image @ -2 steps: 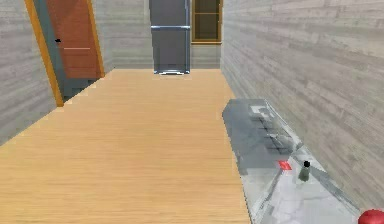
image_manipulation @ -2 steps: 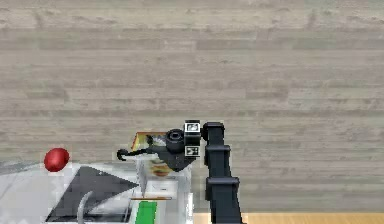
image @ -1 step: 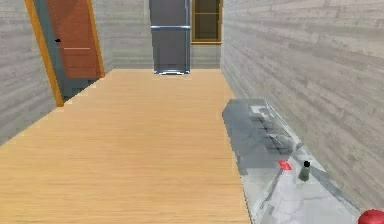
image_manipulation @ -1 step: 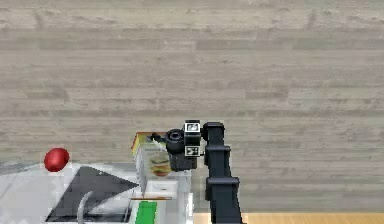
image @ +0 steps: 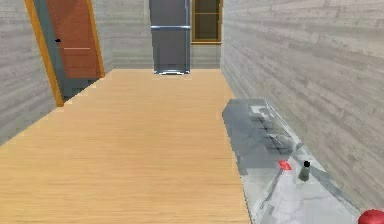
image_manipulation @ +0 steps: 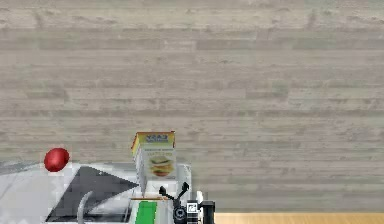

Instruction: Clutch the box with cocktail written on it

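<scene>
Claw [image_manipulation: 174, 195] noted at the bottom edge of the arm side view, its two thin fingers rising just in front of the box [image_manipulation: 153, 156]. Its condition cannot be told from these pictures. Because the box stands directly behind the fingers, whether the claw holds anything cannot be told either. The box is upright, with a yellowish top and a pale front bearing a printed picture, and stands on the grey table [image_manipulation: 25, 185] before the plank wall [image_manipulation: 250, 80]. The lettering is too small to confirm the word cocktail, though another box, white and green, is seen beside the claw. Its base appears to rest on the table, not lifted clear. A red ball [image_manipulation: 57, 158] lies on the same table, well apart from the box toward the view's left. The forward view records wooden floor [image: 130, 140], an orange door [image: 76, 40] and the table [image: 250, 125] running along the wall at the view's right. Assessment: the approach appears done, as the robot stands alongside the table with the claw at the box. Outstanding are a confirmed grip on the box and a lift clear of the table.
</scene>
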